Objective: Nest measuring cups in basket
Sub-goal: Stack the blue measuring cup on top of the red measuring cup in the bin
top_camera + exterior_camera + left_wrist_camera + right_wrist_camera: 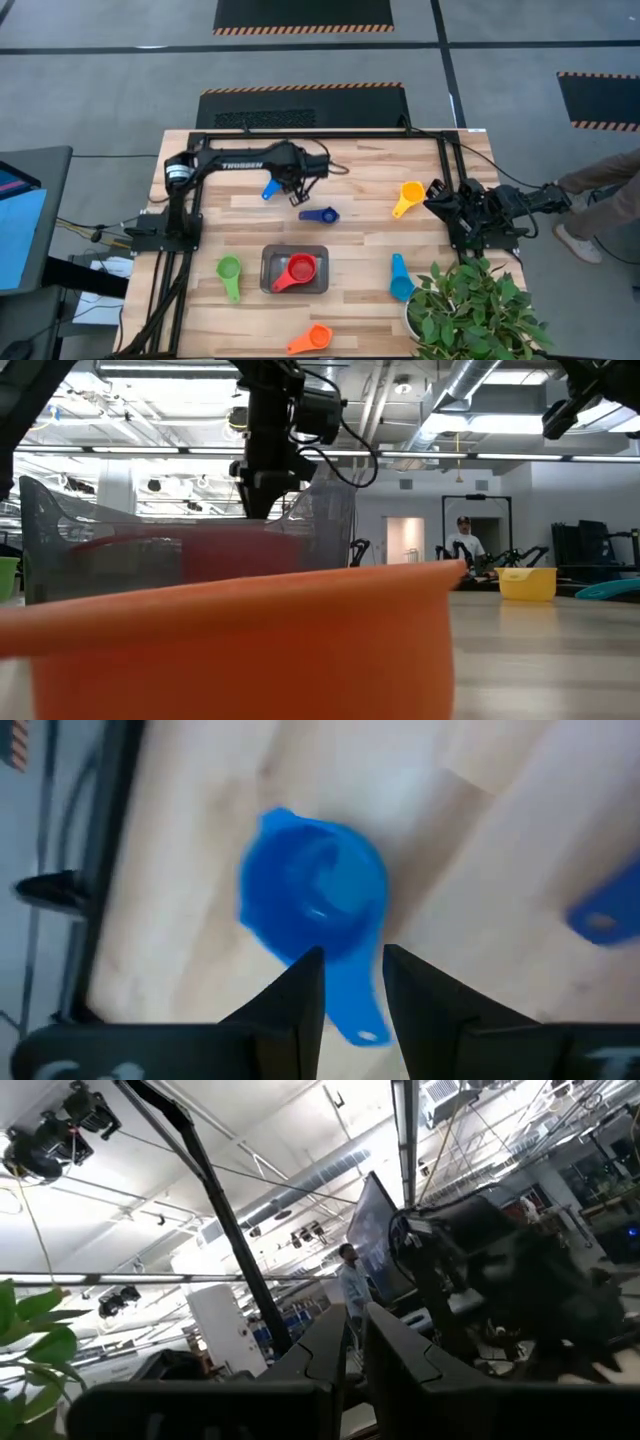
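Left gripper (pixel 352 982) over a blue cup (pixel 315 900)

Its fingers are well above the cup's handle with a narrow gap, not touching it. "TROSSEN" reads on the arm. The basket (pixel 270 283) holds the red cup (pixel 297 270). Right gripper (pixel 355 1345), nearly shut, waits at the table's right edge.

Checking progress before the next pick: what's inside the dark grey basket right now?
The dark grey translucent rectangular basket holds one red plastic measuring cup, handle toward one corner. No other cup shows inside; whatever might sit beneath the red cup is covered.
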{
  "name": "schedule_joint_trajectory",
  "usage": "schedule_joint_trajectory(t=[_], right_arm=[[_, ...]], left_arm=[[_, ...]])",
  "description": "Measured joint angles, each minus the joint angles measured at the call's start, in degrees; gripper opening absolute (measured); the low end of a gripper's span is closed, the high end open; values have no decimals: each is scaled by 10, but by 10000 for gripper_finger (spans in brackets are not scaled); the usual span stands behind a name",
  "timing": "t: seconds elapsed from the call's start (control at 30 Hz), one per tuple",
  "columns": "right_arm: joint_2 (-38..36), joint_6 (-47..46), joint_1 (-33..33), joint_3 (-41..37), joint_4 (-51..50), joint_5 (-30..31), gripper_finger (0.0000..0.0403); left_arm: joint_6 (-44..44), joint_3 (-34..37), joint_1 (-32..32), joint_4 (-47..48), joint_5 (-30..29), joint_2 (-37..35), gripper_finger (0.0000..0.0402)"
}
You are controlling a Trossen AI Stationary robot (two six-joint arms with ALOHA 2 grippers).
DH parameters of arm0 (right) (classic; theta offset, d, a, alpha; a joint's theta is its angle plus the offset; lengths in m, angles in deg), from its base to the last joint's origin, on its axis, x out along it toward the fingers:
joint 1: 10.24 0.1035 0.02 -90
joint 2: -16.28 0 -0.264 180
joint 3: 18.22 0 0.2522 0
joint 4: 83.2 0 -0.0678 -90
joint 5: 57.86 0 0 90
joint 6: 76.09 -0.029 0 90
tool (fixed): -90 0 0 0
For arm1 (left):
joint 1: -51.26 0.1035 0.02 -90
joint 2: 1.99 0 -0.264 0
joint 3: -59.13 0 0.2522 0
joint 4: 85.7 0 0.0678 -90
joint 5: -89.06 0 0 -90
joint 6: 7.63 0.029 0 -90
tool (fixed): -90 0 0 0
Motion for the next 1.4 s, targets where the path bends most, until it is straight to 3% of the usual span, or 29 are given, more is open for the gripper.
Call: schedule_joint_trajectory(t=[0.33, 0.5, 0.67, 1.03, 1.17, 1.4], right_arm=[[0, 7, 0, 0, 0, 43, 64], [0, 30, 0, 0, 2, 65, 64], [0, 30, 0, 0, 2, 65, 64], [0, 30, 0, 0, -7, 63, 64], [0, 30, 0, 0, -7, 63, 64], [0, 30, 0, 0, -7, 63, 64]], left_arm=[[37, -2, 54, -70, 77, 6, 97], [69, -3, 55, -113, 76, 6, 97], [68, -3, 56, -100, 55, 6, 97], [-34, -3, 69, -89, 49, 8, 97], [-68, -3, 66, -84, 77, 14, 97], [-126, 5, 58, -91, 58, 24, 97]])
